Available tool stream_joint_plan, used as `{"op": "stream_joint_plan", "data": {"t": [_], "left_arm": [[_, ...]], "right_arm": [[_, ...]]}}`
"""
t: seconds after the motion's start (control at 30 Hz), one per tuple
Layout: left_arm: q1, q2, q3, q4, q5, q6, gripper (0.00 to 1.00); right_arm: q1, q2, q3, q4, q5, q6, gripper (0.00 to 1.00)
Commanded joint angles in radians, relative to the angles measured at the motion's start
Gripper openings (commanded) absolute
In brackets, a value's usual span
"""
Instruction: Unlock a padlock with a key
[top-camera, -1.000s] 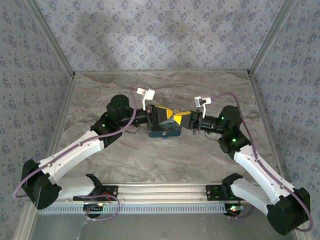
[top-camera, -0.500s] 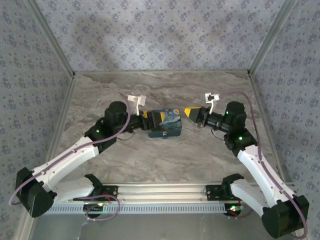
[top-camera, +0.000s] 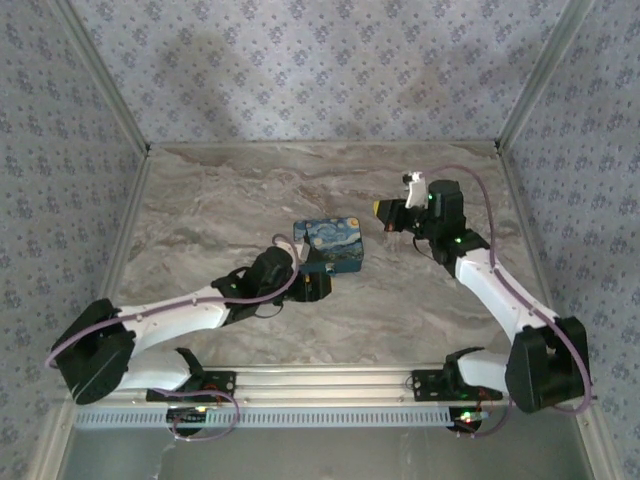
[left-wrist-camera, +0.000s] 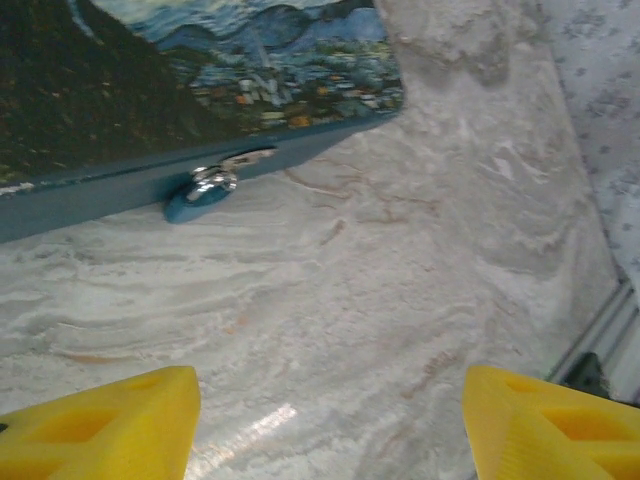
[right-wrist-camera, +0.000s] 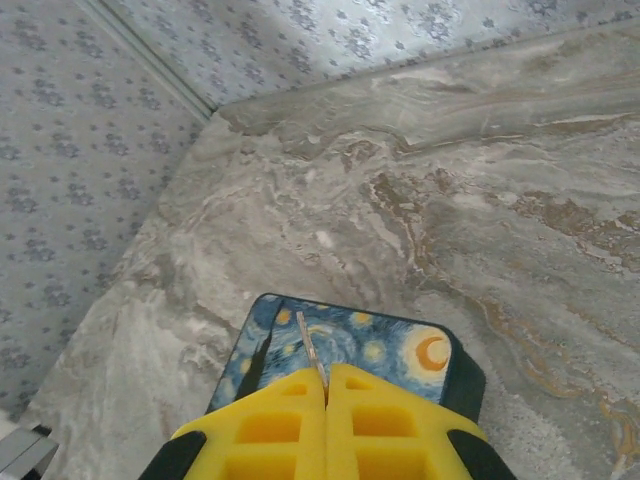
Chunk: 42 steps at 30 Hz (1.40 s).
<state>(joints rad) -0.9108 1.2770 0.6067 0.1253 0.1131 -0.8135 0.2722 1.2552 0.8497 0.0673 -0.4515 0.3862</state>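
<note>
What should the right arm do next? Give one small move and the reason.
Probably lower the right gripper toward the box side where the padlock sits. It is shut on a thin metal sliver, seemingly the key, and hovers apart from the box, while the left gripper stands open, off the box.

Tabletop (top-camera: 200, 210): grey-beige marble pattern, brown veins, faint glossy glare in left wrist view

Rectangular box (top-camera: 333, 243) lies flat on it near centre, slightly right of middle, turned at a slight angle; lid printed with starry-night painting, side walls dark teal

Small blue padlock (left-wrist-camera: 200, 192) on box's near side wall: silver shackle against the wall, blue body hanging from the box's front latch

Aluminium rail (top-camera: 330, 378) runs along table's near edge
</note>
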Motion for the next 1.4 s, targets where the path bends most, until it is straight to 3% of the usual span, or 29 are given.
{"op": "stream_joint_plan", "data": {"t": [0.0,0.33,0.73,1.03,1.17,1.23,1.37], "left_arm": [[-0.003,0.038,0.015,0.095,-0.072,-0.001,0.7],[0.068,0.161,0.091,0.123,-0.076,0.042,0.71],[0.196,0.246,0.184,0.12,0.024,0.114,0.71],[0.208,0.193,0.134,0.144,0.059,0.08,0.74],[0.186,0.142,0.078,0.15,0.039,0.07,0.78],[0.172,0.125,0.051,0.159,0.02,0.064,0.99],[0.146,0.121,0.01,0.212,-0.005,0.059,1.0]], "right_arm": [[-0.006,0.05,0.054,0.056,0.037,-0.038,0.0],[-0.01,0.171,0.118,0.082,0.056,-0.067,0.0],[-0.008,0.287,0.19,0.06,0.076,-0.1,0.0],[-0.01,0.318,0.23,0.016,0.105,-0.134,0.0],[-0.014,0.341,0.248,-0.002,0.118,-0.15,0.0],[-0.016,0.354,0.256,-0.005,0.127,-0.156,0.0],[-0.015,0.387,0.273,-0.018,0.153,-0.168,0.0]]}}
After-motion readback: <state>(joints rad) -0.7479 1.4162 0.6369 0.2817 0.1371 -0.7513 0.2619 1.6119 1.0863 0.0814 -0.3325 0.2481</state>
